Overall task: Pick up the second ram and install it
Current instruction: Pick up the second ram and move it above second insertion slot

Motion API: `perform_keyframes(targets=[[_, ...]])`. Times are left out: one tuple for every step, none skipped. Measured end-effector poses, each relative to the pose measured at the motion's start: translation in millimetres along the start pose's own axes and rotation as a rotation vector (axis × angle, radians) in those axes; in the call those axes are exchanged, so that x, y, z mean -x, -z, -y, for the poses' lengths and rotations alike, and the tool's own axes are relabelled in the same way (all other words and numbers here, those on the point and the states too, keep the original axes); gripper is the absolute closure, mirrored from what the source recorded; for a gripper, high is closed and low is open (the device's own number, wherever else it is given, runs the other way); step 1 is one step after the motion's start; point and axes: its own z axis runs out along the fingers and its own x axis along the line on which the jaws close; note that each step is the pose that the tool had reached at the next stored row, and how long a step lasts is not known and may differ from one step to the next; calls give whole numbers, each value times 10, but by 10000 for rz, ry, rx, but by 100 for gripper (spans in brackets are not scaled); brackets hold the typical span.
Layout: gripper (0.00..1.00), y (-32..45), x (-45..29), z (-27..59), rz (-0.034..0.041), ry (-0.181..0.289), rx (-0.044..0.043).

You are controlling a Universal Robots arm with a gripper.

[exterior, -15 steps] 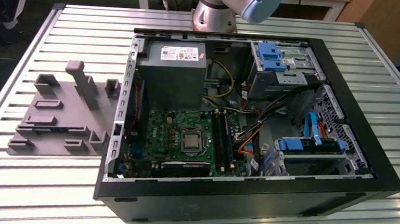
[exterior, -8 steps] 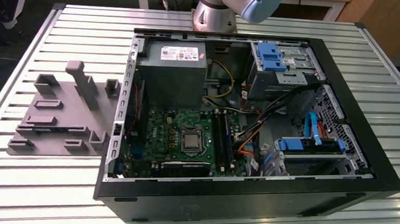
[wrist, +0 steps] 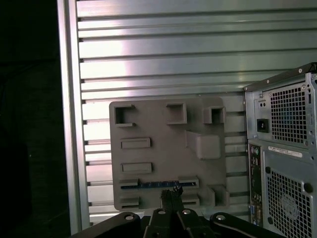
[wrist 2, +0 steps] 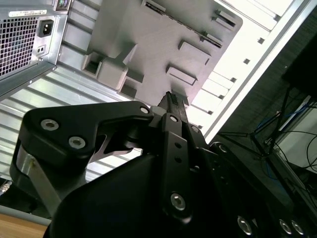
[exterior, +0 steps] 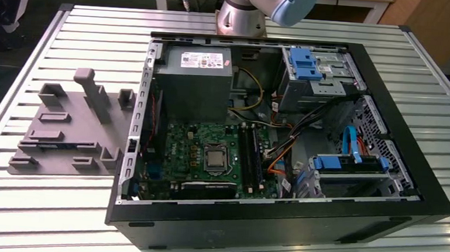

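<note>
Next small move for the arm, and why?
Likely lower toward the second ram: it lies in the gray fixture's slot beside the computer case, and the gripper hangs above it, holding nothing.

Second ram (wrist: pixel 154 184): thin blue-green stick, seated in gray holder (wrist: pixel 163 126) slot.

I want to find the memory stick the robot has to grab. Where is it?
The second ram lies in a slot of the grey holder on the slatted table, at the exterior view's left of the open computer case.
</note>
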Motion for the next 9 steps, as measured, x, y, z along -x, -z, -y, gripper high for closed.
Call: perform_keyframes(targets=[[89, 0, 0, 0, 0, 5, 1], [89, 0, 0, 0, 0, 13, 0], [89, 0, 0, 0, 0, 23, 1], [89, 0, 0, 0, 0, 36, 1], [89, -1, 0, 0, 0, 51, 2], [89, -1, 0, 0, 0, 68, 2], [89, -1, -1, 0, 0, 88, 3], [89, -1, -1, 0, 0, 113, 3], [89, -1, -1, 0, -1, 143, 4]])
